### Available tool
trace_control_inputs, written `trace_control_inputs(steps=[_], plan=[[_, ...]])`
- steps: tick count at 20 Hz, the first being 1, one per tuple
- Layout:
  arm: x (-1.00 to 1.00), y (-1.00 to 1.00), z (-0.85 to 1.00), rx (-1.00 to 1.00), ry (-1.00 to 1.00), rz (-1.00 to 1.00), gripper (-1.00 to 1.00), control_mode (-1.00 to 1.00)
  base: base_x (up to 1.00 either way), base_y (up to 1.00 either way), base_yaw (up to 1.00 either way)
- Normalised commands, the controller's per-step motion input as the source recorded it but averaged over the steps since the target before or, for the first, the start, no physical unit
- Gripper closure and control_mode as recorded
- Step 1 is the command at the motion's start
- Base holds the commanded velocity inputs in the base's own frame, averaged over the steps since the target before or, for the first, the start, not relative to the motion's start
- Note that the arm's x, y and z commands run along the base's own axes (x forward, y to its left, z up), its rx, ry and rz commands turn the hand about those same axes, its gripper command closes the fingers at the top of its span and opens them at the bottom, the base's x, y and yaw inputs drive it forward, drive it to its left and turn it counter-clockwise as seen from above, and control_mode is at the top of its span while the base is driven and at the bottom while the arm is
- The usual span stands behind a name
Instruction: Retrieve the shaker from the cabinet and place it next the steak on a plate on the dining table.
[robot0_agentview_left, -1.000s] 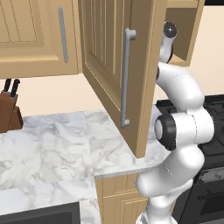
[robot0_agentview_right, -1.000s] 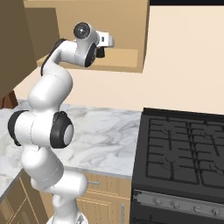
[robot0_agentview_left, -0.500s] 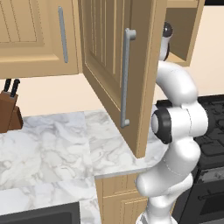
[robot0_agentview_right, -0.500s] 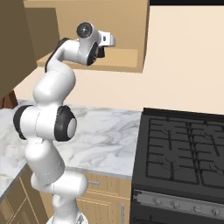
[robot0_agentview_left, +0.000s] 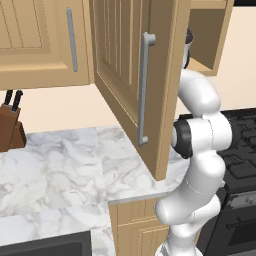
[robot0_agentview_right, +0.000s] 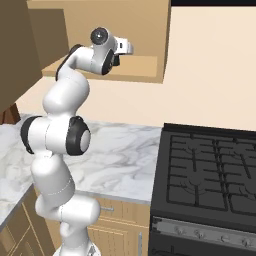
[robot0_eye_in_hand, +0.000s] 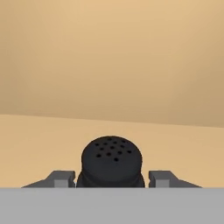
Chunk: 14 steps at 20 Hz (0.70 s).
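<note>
The shaker (robot0_eye_in_hand: 112, 161), a small black cylinder with a perforated domed top, stands upright on the cabinet (robot0_agentview_right: 150, 30) shelf, seen close up in the hand view. My gripper (robot0_eye_in_hand: 112, 179) straddles it, one grey fingertip (robot0_eye_in_hand: 62, 178) close on each side, with only slim gaps left, so the jaws are open and narrow. In the right base view the gripper (robot0_agentview_right: 120, 54) reaches into the open tan cabinet above the counter. The steak, plate and dining table are out of view.
The open cabinet door (robot0_agentview_left: 132, 75) with its grey bar handle (robot0_agentview_left: 144, 90) hangs just left of the arm. A knife block (robot0_agentview_left: 10, 127) stands at the counter's far left. A black stove (robot0_agentview_right: 210, 180) sits right of the marble counter (robot0_agentview_left: 60, 165).
The fingers have drawn in from wide open to just beside the shaker. The hand has edged slightly deeper into the cabinet.
</note>
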Motion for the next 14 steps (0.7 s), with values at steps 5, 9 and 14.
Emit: trace_control_inputs(steps=[5, 9, 14], plan=[[0.03, 0.0, -0.1, 0.0, 0.01, 0.0, 1.0, -1.0, 0.0, 0.0, 0.0], [-0.03, 0.0, -0.09, 0.0, 0.02, 0.0, 1.0, -1.0, 0.0, 0.0, 0.0], [-0.92, -0.02, 0.06, 0.02, 0.0, 0.0, 1.0, -1.0, 0.0, 0.0, 0.0]])
